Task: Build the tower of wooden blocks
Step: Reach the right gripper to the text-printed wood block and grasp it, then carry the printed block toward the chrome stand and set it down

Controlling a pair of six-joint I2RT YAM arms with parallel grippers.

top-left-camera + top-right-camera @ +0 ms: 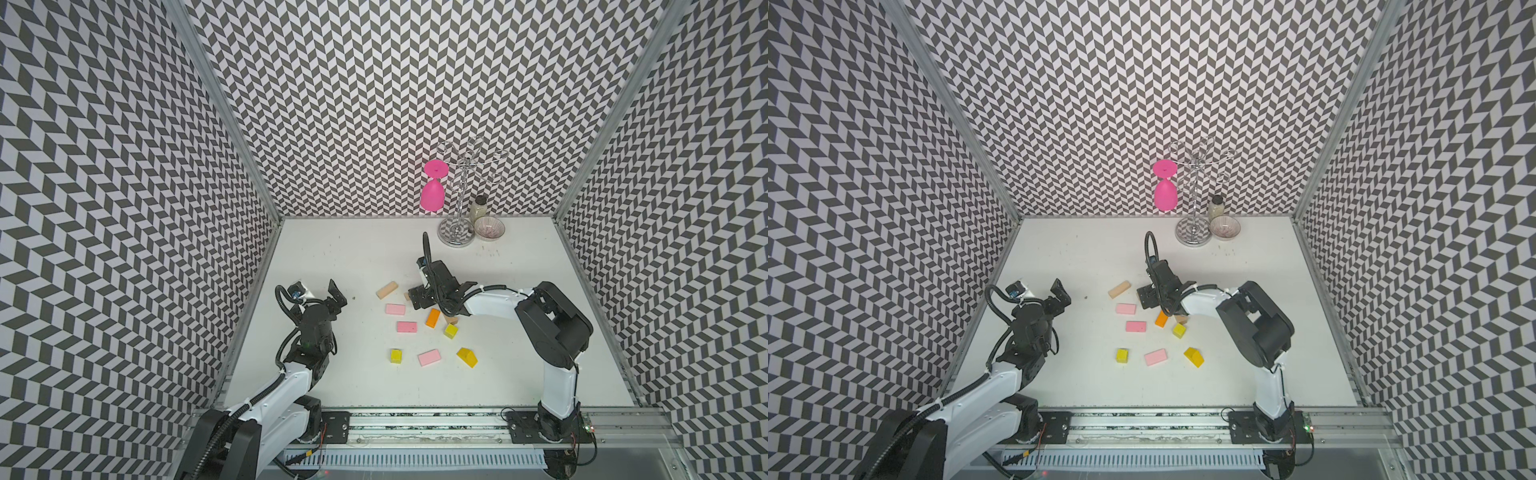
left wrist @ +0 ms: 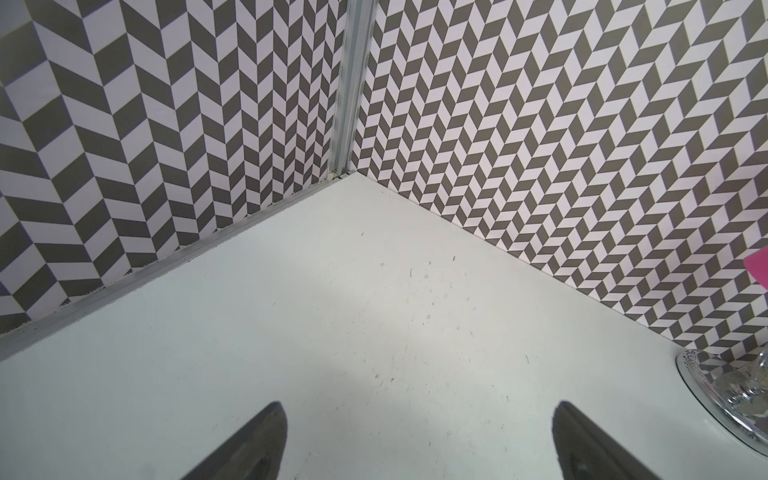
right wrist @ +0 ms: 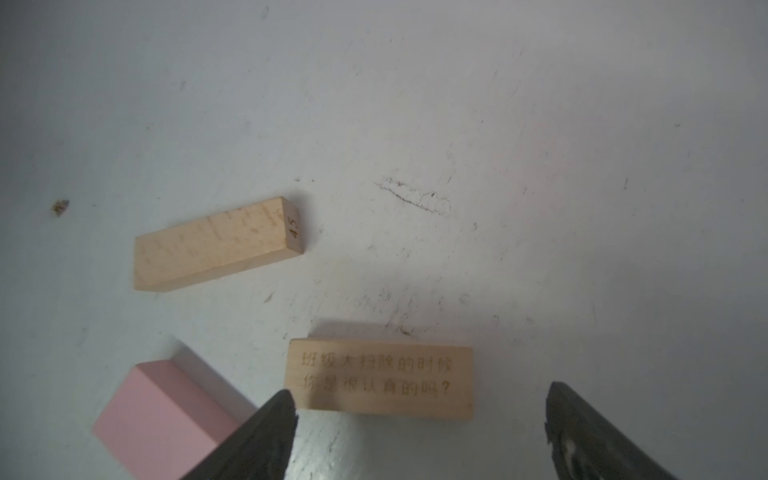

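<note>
Engraved tan bar [image 3: 379, 380] lies just ahead of our open right end effector [image 3: 419, 392], long axis jaw to jaw.

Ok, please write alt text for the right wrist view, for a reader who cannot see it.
The open right gripper is poised over a tan block with engraved Chinese text on a white table. A second tan block and a pink block lie nearby.

You have three pale pink bars [image 1: 395, 309] [image 1: 407, 327] [image 1: 429, 357], two yellow cubes [image 1: 396, 356] [image 1: 451, 331], one orange bar [image 1: 432, 318], one yellow roof piece [image 1: 467, 357], two tan bars [image 3: 217, 244] [image 3: 379, 380], a third tan piece [image 1: 452, 320] partly hidden, in your far corner one magenta goblet [image 1: 432, 195], one wire stand [image 1: 455, 237], one bowl [image 1: 489, 228], one jar [image 1: 480, 208]
</note>
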